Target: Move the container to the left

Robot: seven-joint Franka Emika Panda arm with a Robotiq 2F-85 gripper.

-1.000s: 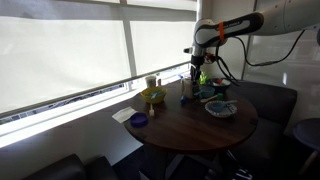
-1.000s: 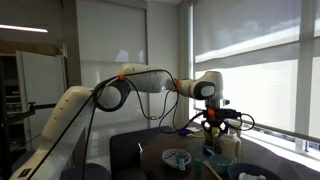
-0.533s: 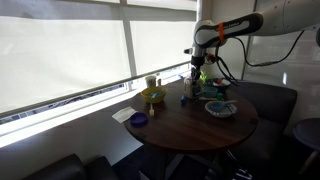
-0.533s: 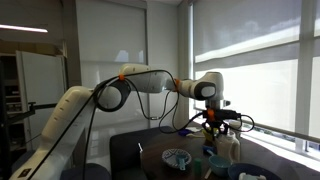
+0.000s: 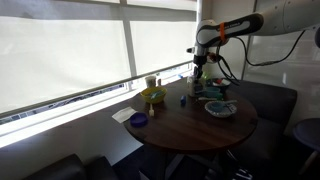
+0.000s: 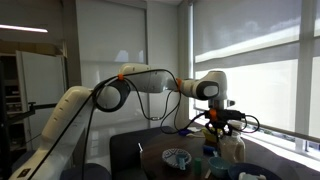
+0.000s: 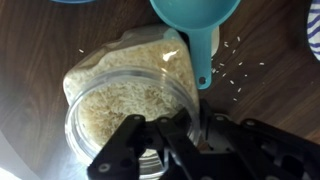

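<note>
The container is a clear jar full of pale rice. In the wrist view [image 7: 125, 95] I look down on it and my gripper [image 7: 178, 128] is shut on its rim. In both exterior views the gripper [image 5: 198, 74] [image 6: 222, 124] holds the jar [image 5: 197, 87] [image 6: 232, 150] upright over the far side of the round table [image 5: 190, 125], low above the top. Whether the jar touches the table I cannot tell.
A yellow bowl [image 5: 153, 96], a small purple dish [image 5: 139, 120] and a white paper [image 5: 122, 114] lie toward the window side. A patterned plate [image 5: 221, 108] [image 6: 177, 157] and a teal scoop [image 7: 195, 18] are close to the jar. A small blue item [image 5: 183, 100] sits beside it.
The gripper has closed on the jar at the table's far side. The small blue item still shows beside the jar.
</note>
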